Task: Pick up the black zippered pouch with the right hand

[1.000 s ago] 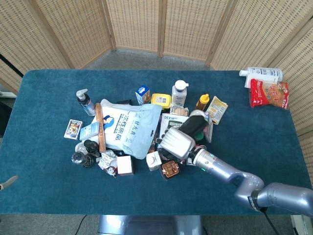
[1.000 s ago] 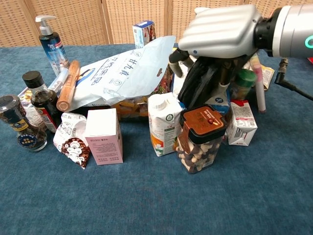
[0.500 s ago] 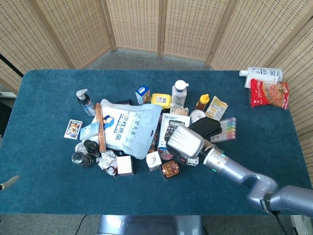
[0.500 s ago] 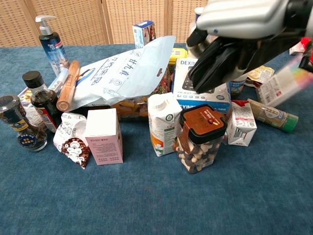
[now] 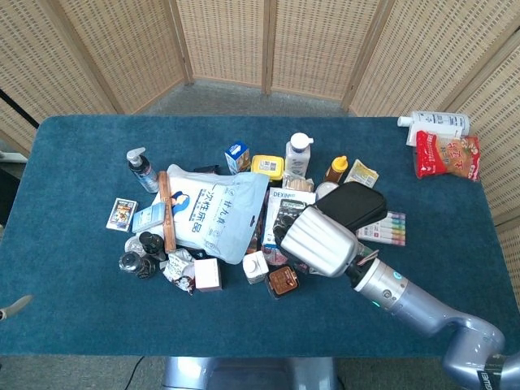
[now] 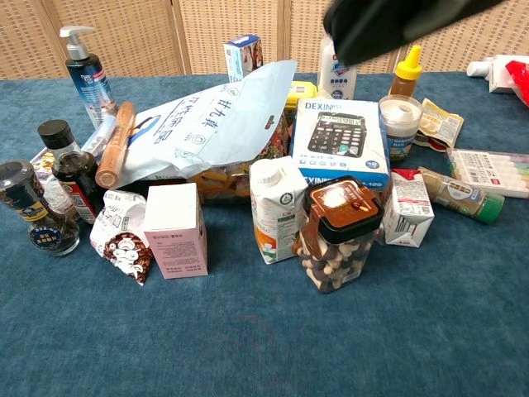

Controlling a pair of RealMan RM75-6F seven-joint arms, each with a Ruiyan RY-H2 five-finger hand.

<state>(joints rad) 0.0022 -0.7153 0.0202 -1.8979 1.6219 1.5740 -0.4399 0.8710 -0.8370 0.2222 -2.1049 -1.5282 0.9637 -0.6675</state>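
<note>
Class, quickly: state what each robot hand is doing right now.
Right hand: holds the black zippered pouch, lifted above the clutter.
Left hand: empty, only its tip in view.

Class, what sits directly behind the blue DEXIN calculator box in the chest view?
Behind the blue DEXIN calculator box stands a white bottle; the lifted black zippered pouch covers its top.

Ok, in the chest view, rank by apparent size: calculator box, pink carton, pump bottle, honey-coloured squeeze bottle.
1. calculator box
2. pink carton, though it stands nearer the camera, so this is unsure
3. pump bottle
4. squeeze bottle, farthest back, so its smallness is partly distance
</note>
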